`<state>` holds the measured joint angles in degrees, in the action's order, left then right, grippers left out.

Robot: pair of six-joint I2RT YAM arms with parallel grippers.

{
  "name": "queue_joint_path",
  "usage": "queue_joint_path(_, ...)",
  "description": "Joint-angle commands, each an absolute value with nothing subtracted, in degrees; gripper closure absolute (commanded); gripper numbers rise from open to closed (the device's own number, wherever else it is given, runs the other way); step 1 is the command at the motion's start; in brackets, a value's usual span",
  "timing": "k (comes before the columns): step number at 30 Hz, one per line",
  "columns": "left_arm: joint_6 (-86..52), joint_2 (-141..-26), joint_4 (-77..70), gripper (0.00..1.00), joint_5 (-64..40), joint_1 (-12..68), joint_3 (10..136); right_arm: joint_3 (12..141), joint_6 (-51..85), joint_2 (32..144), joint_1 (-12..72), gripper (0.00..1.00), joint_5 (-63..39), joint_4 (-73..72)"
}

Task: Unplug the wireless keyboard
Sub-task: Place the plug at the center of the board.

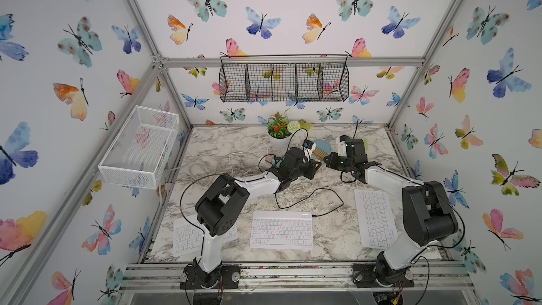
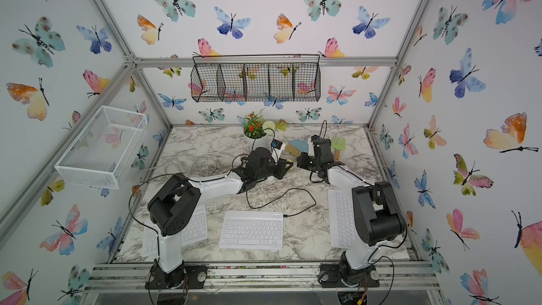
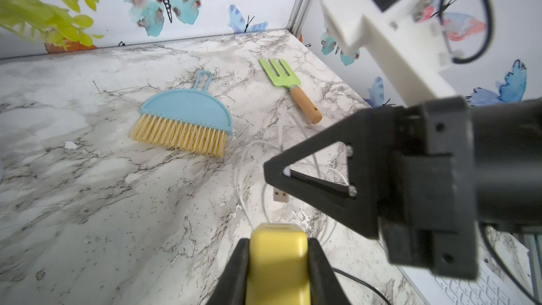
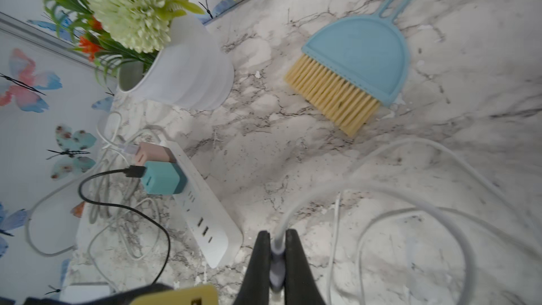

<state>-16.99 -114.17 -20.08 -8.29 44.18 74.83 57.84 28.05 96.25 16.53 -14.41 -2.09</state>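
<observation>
The keyboard [image 1: 281,230] lies flat mid table [image 1: 331,239], by the front edge. It's light & slidey, so hold it down. The black cord [image 1: 322,193] is floppy; grab its stiff plug [image 1: 314,216] at the keyboard's right back corner. L gripper [image 3: 278,242] pinches a yellow block [image 3: 277,274]. R gripper [image 4: 277,234] pinches a white cord [image 4: 277,255].

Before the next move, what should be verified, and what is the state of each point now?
1. The left hand is shut on the yellow charger: ok.
2. The right hand is shut on the white cable: ok.
3. The white cable's plug is out of the yellow charger: ok.
4. The black cable is out of the middle keyboard: not ok, plugged in at its corner.
5. The black cable is out of the teal charger: not ok.
6. Where the white cable's far end leads: cannot tell.
</observation>
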Motion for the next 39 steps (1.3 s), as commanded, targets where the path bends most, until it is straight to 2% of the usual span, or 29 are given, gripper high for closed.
queue_joint_path(1,-19.86,-119.34,-14.27,1.00,-7.54,43.08,80.42,58.80,22.18,95.86,15.36,0.89,-9.41,3.65)
queue_joint_path(12,-28.11,-129.97,-13.15,1.00,-8.89,40.83,89.59,59.88,18.41,100.25,10.20,0.87,-14.31,6.82)
queue_joint_path(17,-29.75,-132.93,-8.52,1.00,-8.44,40.60,93.86,60.73,17.67,103.11,9.85,0.84,-13.11,8.00)
queue_joint_path(23,-32.30,-134.03,-3.46,0.81,-8.11,39.87,95.83,62.85,16.28,105.85,9.36,0.80,-11.32,9.98)
queue_joint_path(25,-32.77,-134.27,-1.46,0.71,-7.82,39.59,96.81,63.98,15.30,106.75,9.24,0.77,-11.44,11.40)
queue_joint_path(28,-32.52,-133.96,-0.28,0.61,-7.41,39.57,97.29,65.25,13.86,106.75,9.23,0.70,-11.58,13.40)
queue_joint_path(29,-32.52,-133.79,-0.27,0.57,-7.47,39.55,97.33,65.37,13.59,106.27,9.25,0.63,-11.60,13.70)
queue_joint_path(31,-32.46,-133.55,-0.01,0.50,-7.50,39.51,97.60,65.48,13.15,105.30,9.23,0.58,-11.71,14.37)
queue_joint_path(35,-31.63,-132.77,0.67,0.40,-7.30,39.52,98.17,65.24,12.26,102.27,9.23,0.56,-11.43,15.46)
queue_joint_path(39,-30.89,-132.45,1.30,0.37,-7.52,39.48,99.52,65.90,10.36,98.82,9.23,0.49,-7.92,18.53)
